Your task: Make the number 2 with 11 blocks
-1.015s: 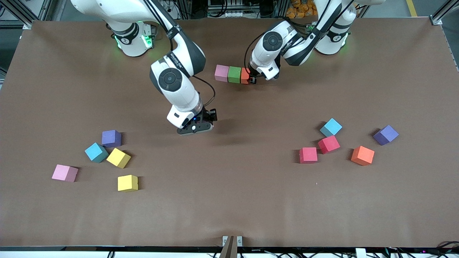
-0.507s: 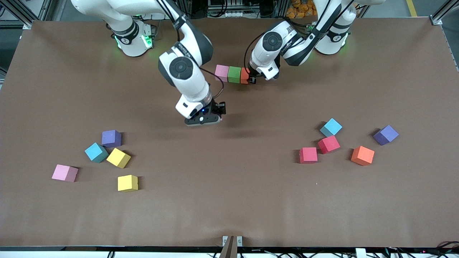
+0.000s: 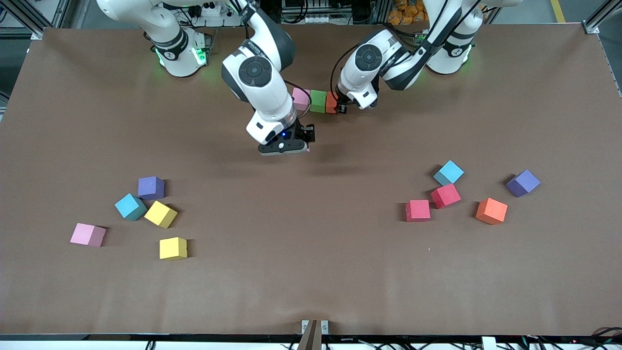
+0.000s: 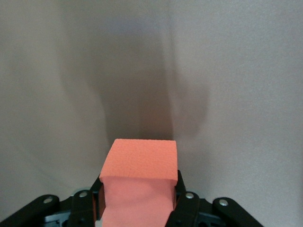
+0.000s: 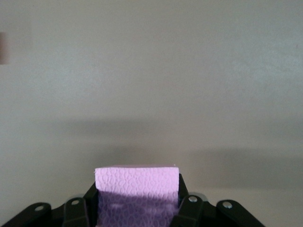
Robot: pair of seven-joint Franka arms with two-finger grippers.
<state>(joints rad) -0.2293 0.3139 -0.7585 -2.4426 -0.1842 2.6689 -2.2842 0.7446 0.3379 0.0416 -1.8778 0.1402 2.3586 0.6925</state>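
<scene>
With the left gripper (image 3: 341,108) clamped on the orange block (image 3: 332,102) at the 3 o'clock end of the row (image 3: 318,101), guide the right gripper (image 3: 291,146), which hangs over bare table at the row's 7 o'clock gripping a pink block (image 5: 137,182), to seat its cube square and flush.

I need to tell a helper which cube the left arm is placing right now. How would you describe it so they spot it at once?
Look near the robots' bases, mid-table, for a short row of three touching cubes: pink cube, green cube, then an orange cube. The one you want is the orange cube at the row's end toward the left arm, clamped in the left gripper. The other orange block lies loose, nearer the camera.
</scene>
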